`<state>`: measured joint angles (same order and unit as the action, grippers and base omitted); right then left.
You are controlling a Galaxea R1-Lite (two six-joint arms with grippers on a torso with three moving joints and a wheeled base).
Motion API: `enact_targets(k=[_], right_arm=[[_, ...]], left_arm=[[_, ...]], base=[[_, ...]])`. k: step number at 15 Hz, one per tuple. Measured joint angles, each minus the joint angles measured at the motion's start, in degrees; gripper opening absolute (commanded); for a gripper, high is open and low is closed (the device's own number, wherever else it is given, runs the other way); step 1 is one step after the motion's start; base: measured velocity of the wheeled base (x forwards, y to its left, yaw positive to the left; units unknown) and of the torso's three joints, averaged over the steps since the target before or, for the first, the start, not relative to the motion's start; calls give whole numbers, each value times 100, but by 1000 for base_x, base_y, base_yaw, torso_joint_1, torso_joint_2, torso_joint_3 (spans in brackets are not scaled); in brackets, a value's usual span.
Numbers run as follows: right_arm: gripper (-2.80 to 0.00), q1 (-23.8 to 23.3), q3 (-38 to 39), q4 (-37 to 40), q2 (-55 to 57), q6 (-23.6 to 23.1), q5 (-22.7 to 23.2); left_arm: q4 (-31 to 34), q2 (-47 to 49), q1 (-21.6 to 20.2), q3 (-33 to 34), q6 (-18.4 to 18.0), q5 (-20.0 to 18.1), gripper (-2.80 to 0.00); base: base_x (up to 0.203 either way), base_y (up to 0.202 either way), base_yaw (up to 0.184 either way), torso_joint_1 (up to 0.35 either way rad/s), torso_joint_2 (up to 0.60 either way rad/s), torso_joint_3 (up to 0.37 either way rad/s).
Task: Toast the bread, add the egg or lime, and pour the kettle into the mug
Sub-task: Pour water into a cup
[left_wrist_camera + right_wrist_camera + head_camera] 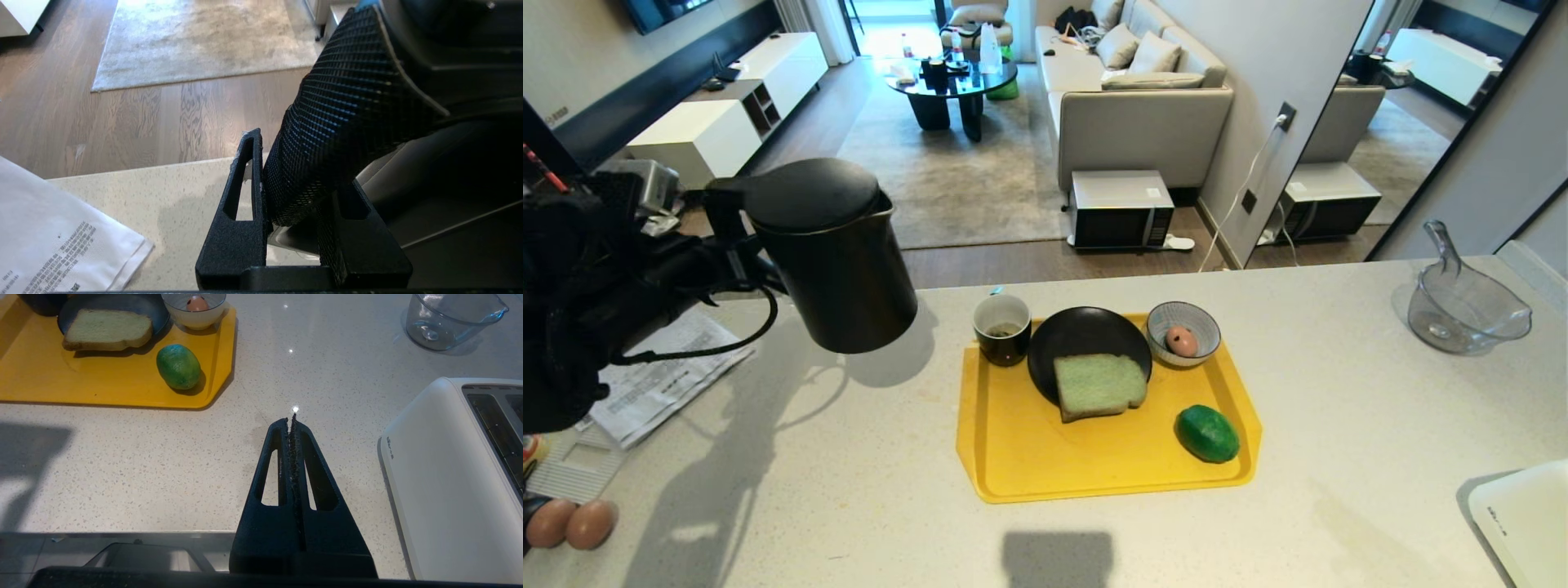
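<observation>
Your left gripper [298, 212] is clenched on the handle [347, 118] of the black kettle [829, 253], which hangs clear of the counter [1339, 425] in the upper left of the head view, upright or nearly so, its spout toward the tray. The wrist view shows the textured handle wedged between the two fingers, so the hold is on the loop and not on the body.

Expect the kettle to be the heaviest thing here: rigid, smooth-sided, and held off to one side of its weight, so it will probably want to swing or twist in the fingers as you tip it. How full it is cannot be seen under the lid.

The mug [1002, 328] stands at the top left corner of the yellow tray [1013, 457], near the middle of the head view, touching or just beside the black plate [1086, 335]. It is small, probably light and easy to knock, with something dark already at the bottom.

The bread [1098, 385] lies across the plate's lower edge, soft and bendable by the look of it. The lime [1207, 433], glossy and round, sits loose at the tray's lower right and would likely roll. An egg [1181, 340] rests in the patterned bowl [1205, 322].

Your right gripper [293, 416] hangs above bare counter near the white toaster [449, 465], fingers pressed together, holding nothing.
</observation>
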<state>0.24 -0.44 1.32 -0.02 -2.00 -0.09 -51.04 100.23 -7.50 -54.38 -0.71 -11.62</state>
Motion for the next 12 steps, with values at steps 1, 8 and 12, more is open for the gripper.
enact_targets(k=[1, 8, 12], right_arm=[[-280, 0, 0, 0, 0, 0, 0], [-280, -2, 0, 0, 0, 2, 1], [-280, 0, 0, 0, 0, 2, -1]], left_arm=[[6, -48, -4, -125, 91, 93, -280], [1268, -77, -163, -1321, -36, 372, -280], [1488, 125, -198, -1767, -576, 372, -280]], base=[[0, 0, 0, 0, 0, 0], [0, 0, 0, 0, 0, 0], [0, 0, 0, 0, 0, 0]])
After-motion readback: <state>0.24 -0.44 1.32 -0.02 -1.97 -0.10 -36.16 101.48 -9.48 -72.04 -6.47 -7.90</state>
